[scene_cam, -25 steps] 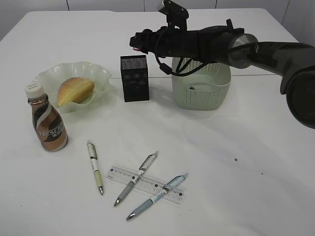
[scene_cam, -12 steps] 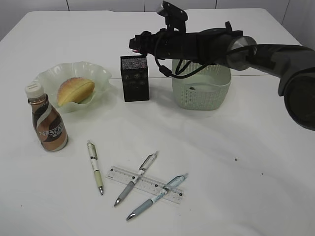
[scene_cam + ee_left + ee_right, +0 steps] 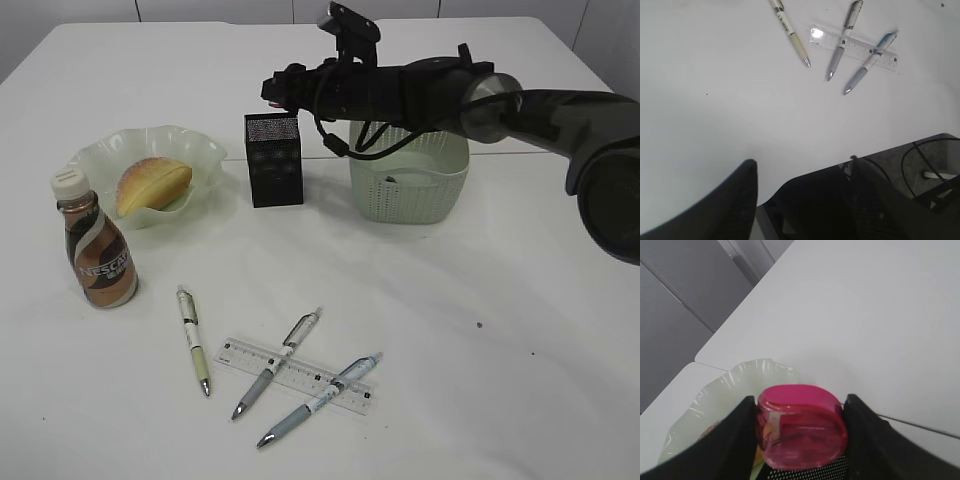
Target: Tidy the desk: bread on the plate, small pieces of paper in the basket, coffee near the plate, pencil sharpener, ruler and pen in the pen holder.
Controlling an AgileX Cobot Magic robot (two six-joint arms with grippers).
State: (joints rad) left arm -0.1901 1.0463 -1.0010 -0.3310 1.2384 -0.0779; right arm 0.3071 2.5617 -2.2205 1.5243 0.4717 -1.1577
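Bread: the bread (image 3: 153,185) already lies on the plate (image 3: 195,148) at the far left; that step looks done.
Coffee: the coffee bottle (image 3: 95,250) stands just near-left of the plate, which likely counts as placed.
Paper: no loose scraps show on the table (image 3: 500,330); a small dark bit sits inside the basket (image 3: 410,190), too small to identify.
Pencil sharpener: the pink pencil sharpener (image 3: 801,425) is in hand, held above the black mesh pen holder (image 3: 273,160) and not yet dropped in.
Right gripper: the right gripper (image 3: 800,432) is clamped on the sharpener, a finger on either side of it, reaching leftward over the basket toward the holder.
Ruler and pens: the ruler (image 3: 296,374) lies near the front edge with two pens (image 3: 277,364) crossing it and a third pen (image 3: 193,340) just to its left; none is in the holder, so this is the bulk of what remains.
Left gripper: the left gripper (image 3: 800,200) hangs over bare table with nothing between its fingers, which stand well apart.
Exterior view only: the whole layout, plate to basket.
Right wrist view only: the sharpener's pink body and the holder's mesh rim directly below it.
Left wrist view only: the left gripper itself, absent from the exterior view, with pens and ruler far beyond it.
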